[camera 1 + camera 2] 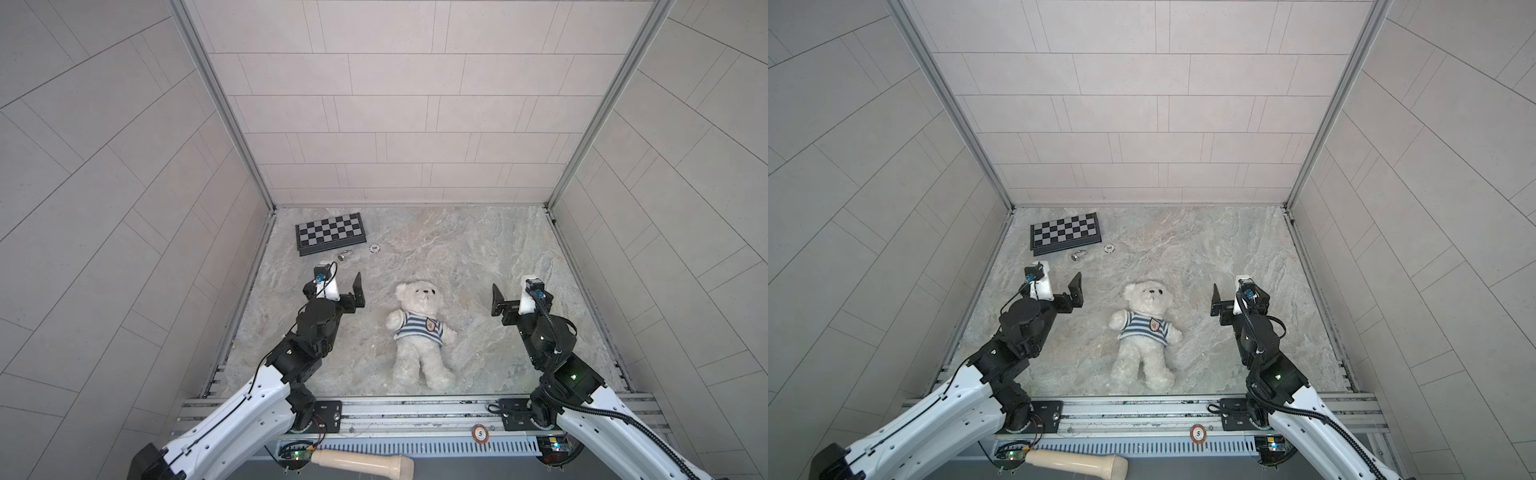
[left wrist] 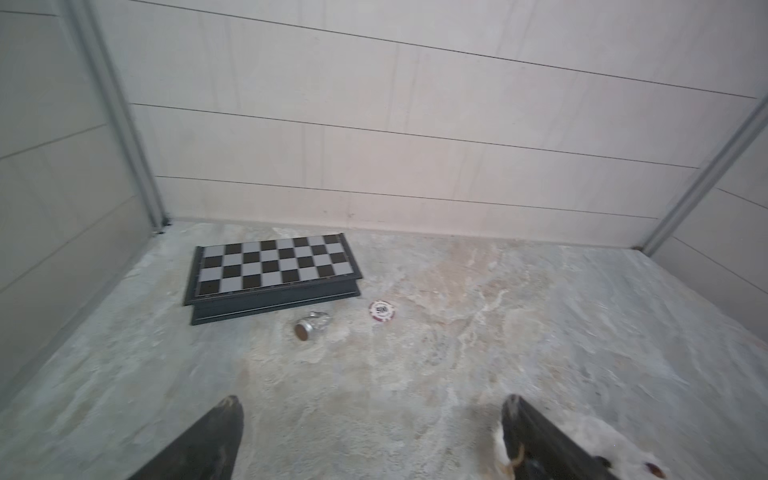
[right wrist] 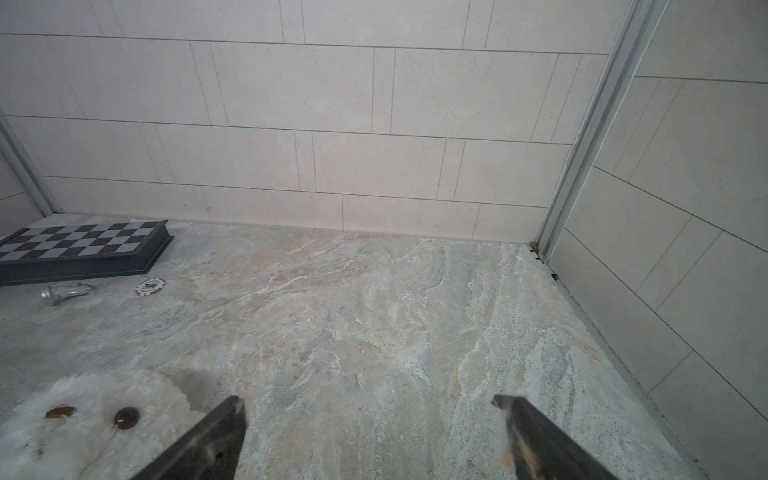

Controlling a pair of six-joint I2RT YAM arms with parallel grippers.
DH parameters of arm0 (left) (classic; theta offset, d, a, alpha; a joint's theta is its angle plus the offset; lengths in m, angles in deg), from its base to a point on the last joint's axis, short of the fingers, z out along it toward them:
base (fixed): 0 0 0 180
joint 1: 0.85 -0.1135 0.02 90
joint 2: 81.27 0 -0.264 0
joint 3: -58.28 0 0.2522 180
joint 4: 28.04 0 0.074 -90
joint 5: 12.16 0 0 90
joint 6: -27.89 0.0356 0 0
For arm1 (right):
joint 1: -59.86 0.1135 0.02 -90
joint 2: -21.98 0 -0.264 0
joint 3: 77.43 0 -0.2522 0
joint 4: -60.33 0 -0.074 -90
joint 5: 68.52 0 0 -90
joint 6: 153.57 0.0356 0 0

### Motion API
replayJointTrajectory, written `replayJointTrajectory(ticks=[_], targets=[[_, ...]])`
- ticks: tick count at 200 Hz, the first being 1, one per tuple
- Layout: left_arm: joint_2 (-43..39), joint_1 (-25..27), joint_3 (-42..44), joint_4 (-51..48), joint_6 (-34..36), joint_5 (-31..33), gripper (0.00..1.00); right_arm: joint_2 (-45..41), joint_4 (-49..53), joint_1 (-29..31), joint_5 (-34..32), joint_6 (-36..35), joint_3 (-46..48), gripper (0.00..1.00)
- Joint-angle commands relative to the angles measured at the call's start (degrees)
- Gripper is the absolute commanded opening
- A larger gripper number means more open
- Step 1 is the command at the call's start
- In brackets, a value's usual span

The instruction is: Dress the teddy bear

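Observation:
The teddy bear lies face up in the middle of the stone floor in both top views. It wears a blue-and-white striped shirt over its torso. My left gripper hovers left of the bear's head, open and empty. My right gripper hovers to the right of the head, also open and empty. In the left wrist view the left gripper shows bare floor between its fingers, with bear fur beside one finger. In the right wrist view the right gripper is just as wide, the bear's face beside it.
A folded chessboard lies at the back left, with a silver chess piece and a poker chip in front of it. Tiled walls enclose three sides. On the front rail sit another chip and a wooden handle.

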Motion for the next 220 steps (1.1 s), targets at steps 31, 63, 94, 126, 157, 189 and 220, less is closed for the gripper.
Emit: replayJointTrajectory(ticks=[31, 63, 94, 126, 157, 189, 220], targets=[[-7.45, -2.9, 11.36, 9.23, 8.18, 20.87, 1.0, 12.36, -4.52, -6.94, -3.78, -1.35, -4.3, 0.99], [-1.98, -6.8, 15.9, 20.02, 12.72, 15.91, 1.0, 20.72, -12.96, -7.62, -12.38, -4.81, -3.65, 0.99], [8.87, -13.41, 16.71, 31.51, 17.14, 8.53, 1.0, 26.01, -25.67, -9.11, -12.12, -8.39, -0.45, 0.99], [20.89, -21.02, 15.82, 40.97, 15.57, -3.17, 1.0, 33.55, -35.17, -11.06, -10.96, -9.72, 0.73, 1.0], [28.74, -22.81, 13.44, 46.55, 15.95, -6.41, 1.0, 38.92, -40.59, -13.56, -8.9, -9.14, 0.75, 1.0], [34.04, -24.0, 12.08, 51.7, 16.95, -8.04, 1.0, 43.8, -44.91, -16.13, -4.52, -6.82, 1.46, 1.0], [37.92, -26.31, 9.87, 52.63, 14.98, -12.86, 1.0, 47.2, -46.62, -16.89, -3.42, -7.92, 0.56, 0.99]])
